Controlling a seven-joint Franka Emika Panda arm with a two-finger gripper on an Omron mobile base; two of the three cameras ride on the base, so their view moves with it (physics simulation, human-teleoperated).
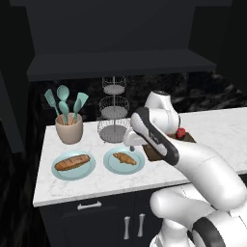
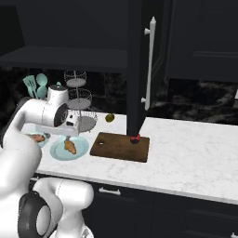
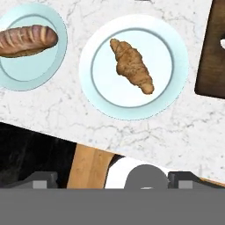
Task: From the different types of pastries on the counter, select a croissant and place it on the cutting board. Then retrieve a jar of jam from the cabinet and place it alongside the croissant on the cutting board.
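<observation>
The croissant [image 3: 132, 66] is a small golden-brown crescent lying on a round teal plate [image 3: 88, 70] on the white marble counter [image 3: 57, 110]. My gripper [image 3: 116, 180] hovers above it, open, with nothing between the fingertips. In the base views the gripper [image 1: 131, 144] [image 2: 69, 132] hangs just over the croissant [image 1: 124, 158] [image 2: 70, 147]. To its right lies the dark wooden cutting board [image 2: 116, 148] [image 3: 213, 52], partly hidden by my arm in the left base view. A small red jar of jam [image 2: 135, 138] [image 1: 181, 132] shows at the board's far edge. The black cabinet [image 1: 120, 29] hangs above.
A longer scored loaf [image 1: 72, 162] [image 3: 26, 40] lies on a second teal plate further left. Behind the plates stand a beige pot of teal utensils [image 1: 69, 128] and a tiered wire basket stand [image 1: 114, 111]. A tall black door [image 2: 137, 69] hangs open over the board. A small green fruit [image 2: 109, 117] sits near it.
</observation>
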